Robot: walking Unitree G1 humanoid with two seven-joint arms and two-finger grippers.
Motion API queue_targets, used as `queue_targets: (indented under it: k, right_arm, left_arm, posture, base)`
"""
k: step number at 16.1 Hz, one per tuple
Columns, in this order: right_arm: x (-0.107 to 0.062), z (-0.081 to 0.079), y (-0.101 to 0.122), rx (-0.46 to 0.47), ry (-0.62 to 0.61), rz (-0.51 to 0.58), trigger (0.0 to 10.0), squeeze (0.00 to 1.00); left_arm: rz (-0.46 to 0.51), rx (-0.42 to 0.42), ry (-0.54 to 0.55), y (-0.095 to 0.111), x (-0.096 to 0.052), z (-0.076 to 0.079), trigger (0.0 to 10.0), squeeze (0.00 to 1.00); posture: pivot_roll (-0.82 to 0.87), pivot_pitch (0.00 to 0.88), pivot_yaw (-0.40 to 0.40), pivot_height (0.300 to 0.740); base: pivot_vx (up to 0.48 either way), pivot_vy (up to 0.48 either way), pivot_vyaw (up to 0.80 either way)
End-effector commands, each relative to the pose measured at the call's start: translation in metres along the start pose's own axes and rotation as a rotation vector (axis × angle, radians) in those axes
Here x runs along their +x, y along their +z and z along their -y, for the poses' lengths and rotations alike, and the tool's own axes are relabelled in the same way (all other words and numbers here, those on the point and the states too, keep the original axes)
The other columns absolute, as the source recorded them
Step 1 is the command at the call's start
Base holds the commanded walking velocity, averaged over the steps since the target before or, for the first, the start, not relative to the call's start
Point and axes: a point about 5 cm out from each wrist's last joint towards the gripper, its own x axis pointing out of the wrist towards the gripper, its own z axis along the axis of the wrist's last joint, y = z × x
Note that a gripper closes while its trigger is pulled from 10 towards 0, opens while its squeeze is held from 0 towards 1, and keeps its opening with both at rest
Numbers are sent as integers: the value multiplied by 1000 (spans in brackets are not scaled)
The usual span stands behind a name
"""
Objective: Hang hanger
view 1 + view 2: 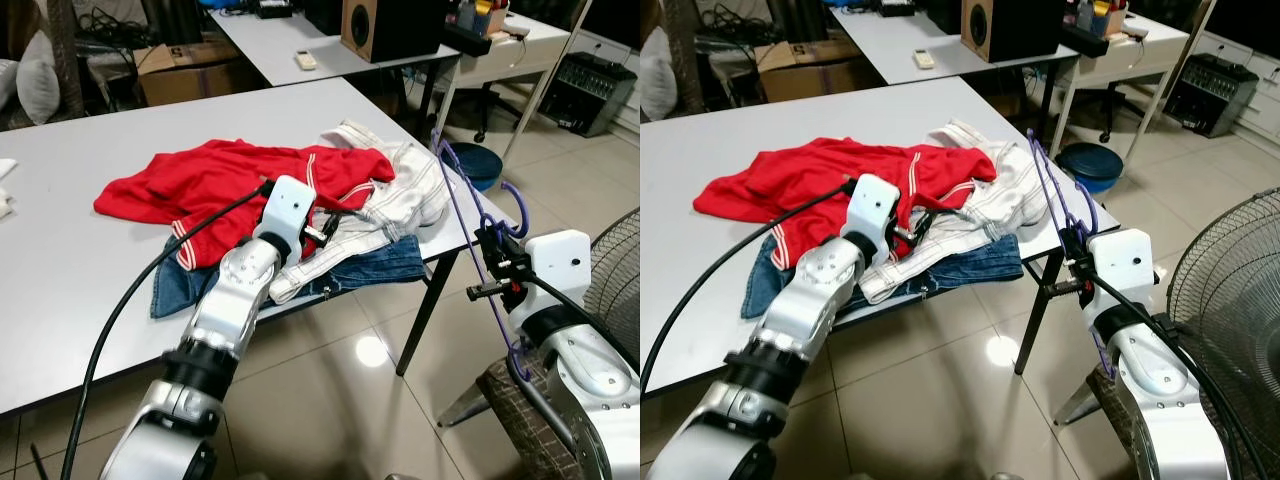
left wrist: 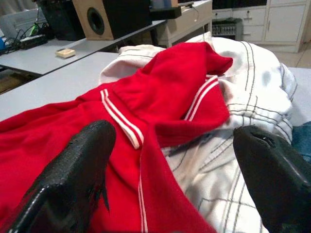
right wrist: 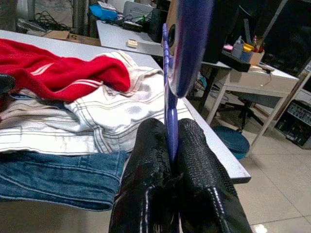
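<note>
Right gripper: I see both black fingers pressed together on the thin purple plastic hanger, pinching its bar flat between the pads. The hanger stands nearly upright, off the table's right-hand corner, its upper end rising well above the tabletop edge and its lower loop hanging beside the right wrist. It is clear of the clothes, near the white garment.

Left gripper: fingers spread wide apart, nothing between them, held low over the clothes pile and pointed at the red short-sleeved shirt with white stripe trim.

Pile on the grey rectangular table: red shirt on top toward the left, white garment with dark checked lines to its right and partly under it, blue denim piece at the bottom, reaching the near table edge.

Beyond: a second grey table carries a wooden-fronted black speaker. A round wire fan guard stands at my right, beside the right arm.
</note>
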Motion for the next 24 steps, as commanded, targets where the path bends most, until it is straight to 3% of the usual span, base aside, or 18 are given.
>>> queue_targets:
  k: [1,2,3,5,13,17,24]
  right_arm:
    - [-1,1,0,-5,-10,0,10000,0]
    - [-1,1,0,-5,-10,-1,10000,0]
    - [-1,1,-1,-5,-9,-2,10000,0]
    - [-1,0,0,-6,-6,-1,10000,0]
    - [2,2,0,-6,-13,6,10000,0]
    - [4,0,1,-3,-8,11,10000,0]
    - [2,0,3,8,7,26,10000,0]
  left_arm:
    - [-10,26,-5,-1,2,-1,10000,0]
    - [-16,37,-9,-2,3,-1,7882,0]
    - [-26,76,-8,-4,4,-2,2431,0]
    - [-44,100,2,-6,5,-4,0,0]
    - [-81,89,-5,-10,9,-6,0,0]
    - [-145,83,39,-17,9,-14,0,0]
    - [-137,77,49,-13,10,-18,0,0]
  posture:
    - [-130,0,25,740]
    - [-130,0,25,740]
    - [-131,0,25,740]
    - [-131,0,25,740]
    - [-128,0,23,740]
    - [-124,0,24,740]
    - [-123,0,29,740]
  base:
    - [0,0,0]
    - [0,0,0]
    - [0,0,0]
    - [0,0,0]
    - [0,0,0]
    - [0,0,0]
    - [0,0,0]
